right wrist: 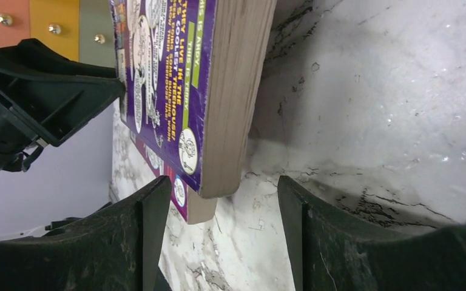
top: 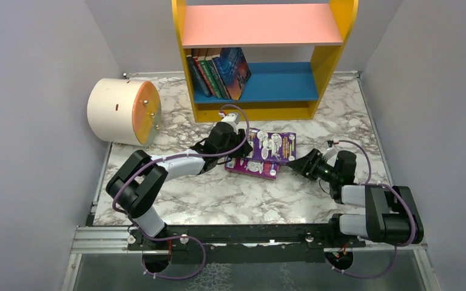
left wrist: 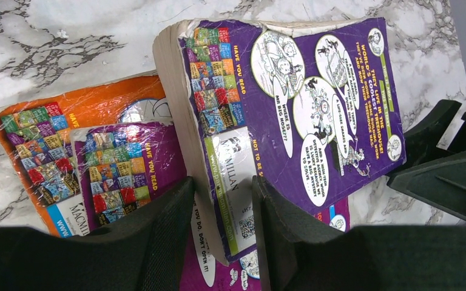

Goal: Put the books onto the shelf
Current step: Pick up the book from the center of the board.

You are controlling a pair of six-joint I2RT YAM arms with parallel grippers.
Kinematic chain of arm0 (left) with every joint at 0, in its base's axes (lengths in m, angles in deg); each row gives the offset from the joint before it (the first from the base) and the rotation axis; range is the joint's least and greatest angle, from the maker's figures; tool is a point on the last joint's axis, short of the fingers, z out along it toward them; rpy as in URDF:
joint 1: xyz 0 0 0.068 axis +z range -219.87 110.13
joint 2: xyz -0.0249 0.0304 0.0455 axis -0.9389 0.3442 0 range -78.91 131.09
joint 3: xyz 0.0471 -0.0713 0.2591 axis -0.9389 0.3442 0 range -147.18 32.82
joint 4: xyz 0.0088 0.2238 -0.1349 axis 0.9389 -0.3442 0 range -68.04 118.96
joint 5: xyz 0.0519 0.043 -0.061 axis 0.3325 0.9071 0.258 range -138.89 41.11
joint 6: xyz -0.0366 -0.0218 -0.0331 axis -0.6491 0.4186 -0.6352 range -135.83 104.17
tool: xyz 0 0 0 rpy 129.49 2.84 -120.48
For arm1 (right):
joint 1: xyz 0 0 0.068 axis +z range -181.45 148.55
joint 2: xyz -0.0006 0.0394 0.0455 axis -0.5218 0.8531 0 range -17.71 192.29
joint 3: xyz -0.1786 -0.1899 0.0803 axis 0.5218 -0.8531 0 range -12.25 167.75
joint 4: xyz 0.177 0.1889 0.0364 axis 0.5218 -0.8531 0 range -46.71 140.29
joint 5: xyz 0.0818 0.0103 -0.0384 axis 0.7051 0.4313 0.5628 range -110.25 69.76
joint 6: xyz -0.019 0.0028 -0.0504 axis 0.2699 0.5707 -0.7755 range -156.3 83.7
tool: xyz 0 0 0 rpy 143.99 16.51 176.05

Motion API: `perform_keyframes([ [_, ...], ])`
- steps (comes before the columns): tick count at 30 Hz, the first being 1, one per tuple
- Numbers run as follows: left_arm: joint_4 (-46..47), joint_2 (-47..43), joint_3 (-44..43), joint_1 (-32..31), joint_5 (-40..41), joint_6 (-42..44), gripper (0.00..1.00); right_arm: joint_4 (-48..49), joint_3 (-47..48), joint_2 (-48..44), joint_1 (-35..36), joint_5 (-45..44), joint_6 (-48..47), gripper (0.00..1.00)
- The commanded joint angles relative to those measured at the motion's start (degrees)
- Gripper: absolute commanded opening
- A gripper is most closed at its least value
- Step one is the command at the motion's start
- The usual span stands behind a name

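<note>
A purple book (top: 277,145) with white cartoon pictures lies raised on a small pile in front of the shelf (top: 335,54). My left gripper (top: 247,148) is shut on its left end. In the left wrist view my left gripper (left wrist: 223,233) pinches the purple book (left wrist: 291,97) at a corner, one finger under the book, the other on the cover. Under it lie an orange book (left wrist: 67,118) and another purple book (left wrist: 130,173). My right gripper (top: 296,162) stands open just off the book's right end. In the right wrist view nothing is between the fingers of my right gripper (right wrist: 218,236), and the book's page edge (right wrist: 236,91) is just ahead.
Several books (top: 218,74) lean at the left of the shelf's blue lower board (top: 282,82); the pink upper board (top: 261,24) is bare. A cream cylinder (top: 118,110) with an orange end lies at the table's left. Grey walls close in both sides.
</note>
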Motion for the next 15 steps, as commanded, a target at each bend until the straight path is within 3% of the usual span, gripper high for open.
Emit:
perform_keyframes([
  [1, 1.3, 1.2, -1.3, -0.8, -1.8, -0.6, 0.33, 11.7, -0.9, 2.4, -0.2, 2.2, 3.4, 0.62],
  [11, 1.7, 1.7, 0.0, -1.3, -1.7, -1.1, 0.33, 30.0, -0.7, 15.3, -0.2, 3.5, 9.8, 0.58],
  [15, 1.9, 2.2, 0.0, -1.5, -1.8, -1.3, 0.33, 42.3, -0.3, 23.7, -0.2, 5.4, 14.0, 0.56],
])
